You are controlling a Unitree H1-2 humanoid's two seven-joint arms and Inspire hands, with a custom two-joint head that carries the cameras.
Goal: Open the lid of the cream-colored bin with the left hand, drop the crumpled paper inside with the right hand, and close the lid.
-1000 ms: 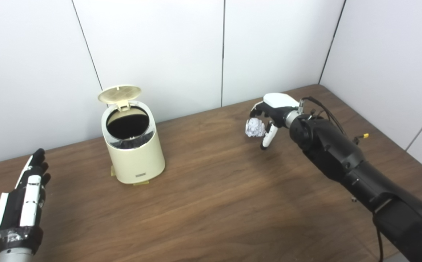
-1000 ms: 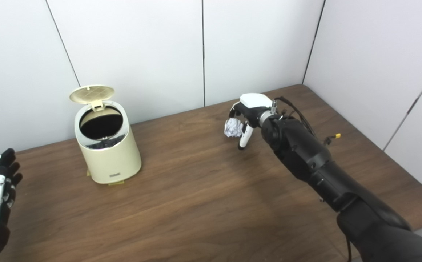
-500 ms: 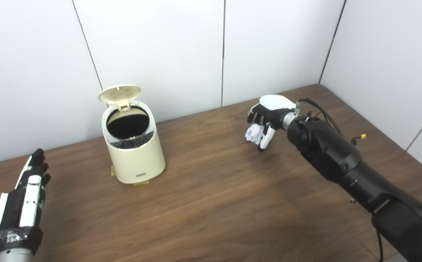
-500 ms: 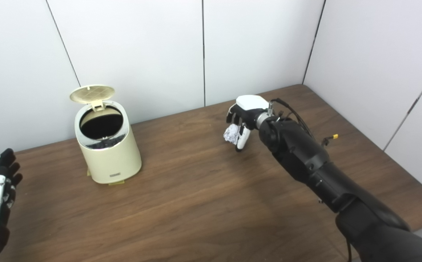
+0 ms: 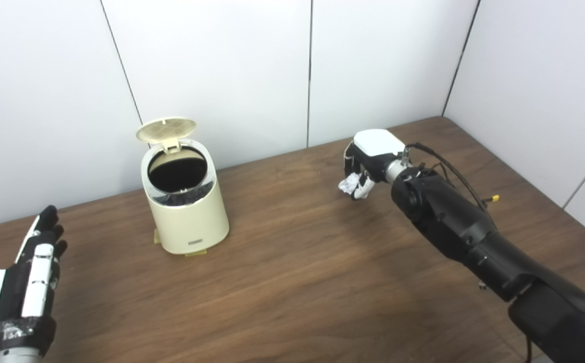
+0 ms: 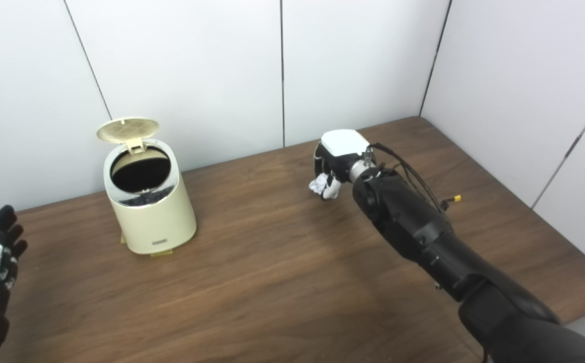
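Well right of the cream-colored bin [image 5: 185,201], whose lid [image 5: 166,129] stands raised over its dark mouth, the crumpled paper [image 5: 348,183] sits clenched in the right hand [image 5: 368,161] above the bench [image 5: 292,282], while the left hand [image 5: 25,287] hovers open, fingers extended, holding nothing.

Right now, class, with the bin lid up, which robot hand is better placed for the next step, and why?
The right robot hand: it is shut on the crumpled paper, ready to carry it to the open bin. The left robot hand holds nothing.
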